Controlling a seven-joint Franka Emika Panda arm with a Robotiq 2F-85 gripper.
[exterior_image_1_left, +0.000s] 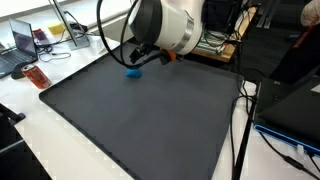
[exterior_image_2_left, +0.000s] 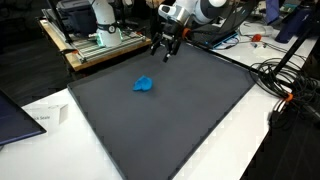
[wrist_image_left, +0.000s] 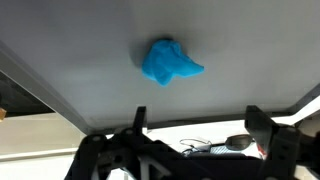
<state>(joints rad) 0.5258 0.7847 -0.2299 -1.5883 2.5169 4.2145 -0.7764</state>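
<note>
A small crumpled blue object (exterior_image_2_left: 144, 84) lies on the dark grey mat (exterior_image_2_left: 170, 110), also visible in an exterior view (exterior_image_1_left: 133, 71) and in the wrist view (wrist_image_left: 169, 62). My gripper (exterior_image_2_left: 164, 50) hangs in the air above the mat's far edge, some way from the blue object. Its fingers (wrist_image_left: 260, 125) stand wide apart with nothing between them. In an exterior view the arm's white wrist (exterior_image_1_left: 165, 25) hides most of the gripper.
Laptops and cables (exterior_image_1_left: 30, 45) crowd the desk beyond the mat. A white machine on a wooden stand (exterior_image_2_left: 95, 30) sits behind the mat. Cables (exterior_image_2_left: 285, 90) trail along one side. A dark laptop (exterior_image_2_left: 15, 115) lies near the mat's corner.
</note>
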